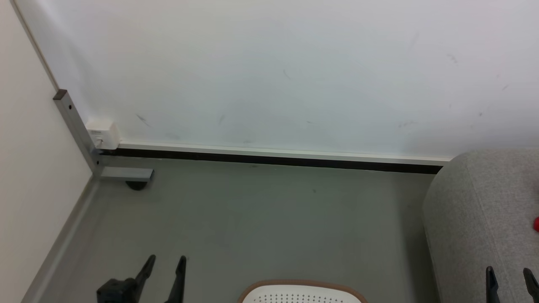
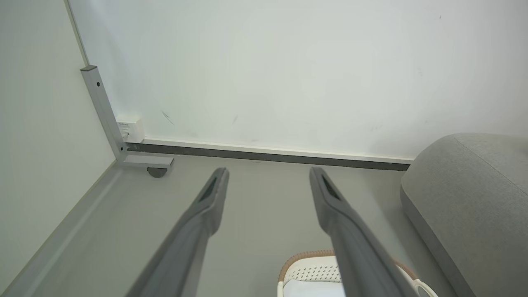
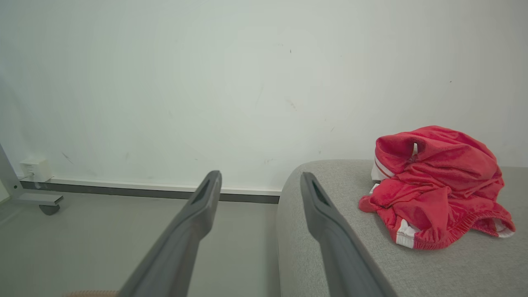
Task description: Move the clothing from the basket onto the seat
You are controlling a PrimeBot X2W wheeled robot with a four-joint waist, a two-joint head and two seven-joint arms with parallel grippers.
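Observation:
The red clothing (image 3: pixel 433 187) lies crumpled on the grey seat (image 3: pixel 342 206), white stripe trim showing at its edges; a sliver of it shows at the head view's right edge (image 1: pixel 536 224). The seat (image 1: pixel 480 219) stands at the right, also seen from the left wrist (image 2: pixel 470 198). The basket (image 1: pixel 301 292) peeks in at the bottom centre, its tan rim and perforated wall visible (image 2: pixel 313 270). My left gripper (image 1: pixel 166 263) hangs open above the floor, left of the basket (image 2: pixel 268 175). My right gripper (image 1: pixel 509 273) is open and empty by the seat's near edge, left of the clothing (image 3: pixel 260 179).
A white wall with a dark baseboard (image 1: pixel 273 158) runs across the back. A grey metal frame leg with a caster (image 1: pixel 126 174) and a white socket box (image 1: pixel 103 134) sit in the left corner. Bare grey floor (image 1: pixel 252 219) lies between the basket and the wall.

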